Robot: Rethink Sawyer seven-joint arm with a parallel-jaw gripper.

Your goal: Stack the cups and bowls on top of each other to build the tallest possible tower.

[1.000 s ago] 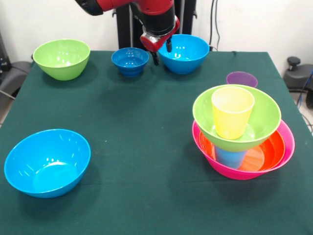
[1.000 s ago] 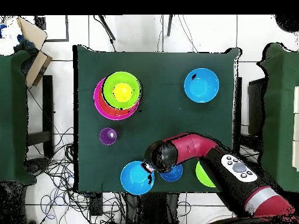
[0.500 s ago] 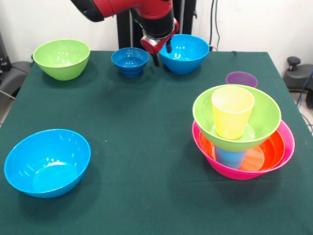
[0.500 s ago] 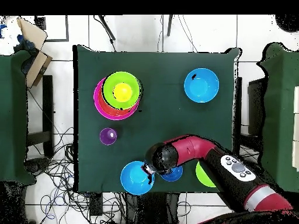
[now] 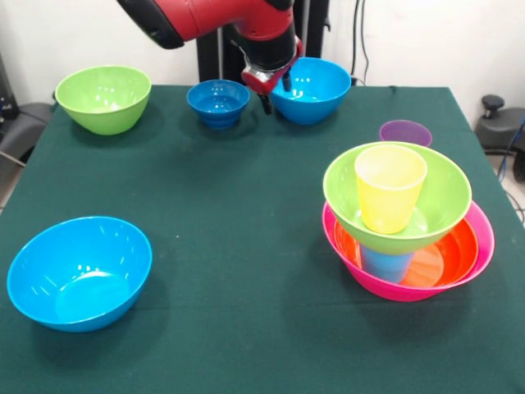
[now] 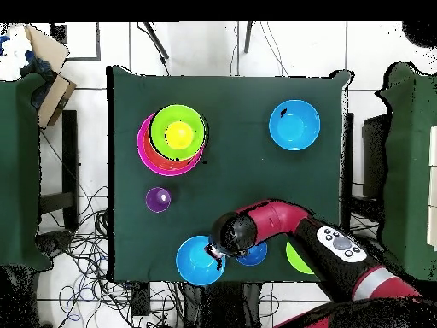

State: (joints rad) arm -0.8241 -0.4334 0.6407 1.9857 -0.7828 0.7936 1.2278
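Observation:
The tower stands at the right of the front view: a large pink bowl (image 5: 480, 238) holds an orange bowl (image 5: 447, 254), a light blue cup (image 5: 385, 264), a lime green bowl (image 5: 439, 201) and a yellow cup (image 5: 389, 187) on top. It also shows in the overhead view (image 6: 145, 147). My gripper (image 5: 276, 92) is open and empty at the left rim of the far bright blue bowl (image 5: 316, 90). The small dark-blue footed bowl (image 5: 217, 103) stands just left of it. The purple cup (image 5: 405, 132) stands behind the tower.
A second lime green bowl (image 5: 103, 98) stands at the far left. A second bright blue bowl (image 5: 79, 271) stands at the near left. The red arm (image 6: 282, 218) reaches over the far edge of the green table (image 5: 246, 213).
The gripper has moved a little lower, at the far bright blue bowl's rim. The bowls and cups have not moved.

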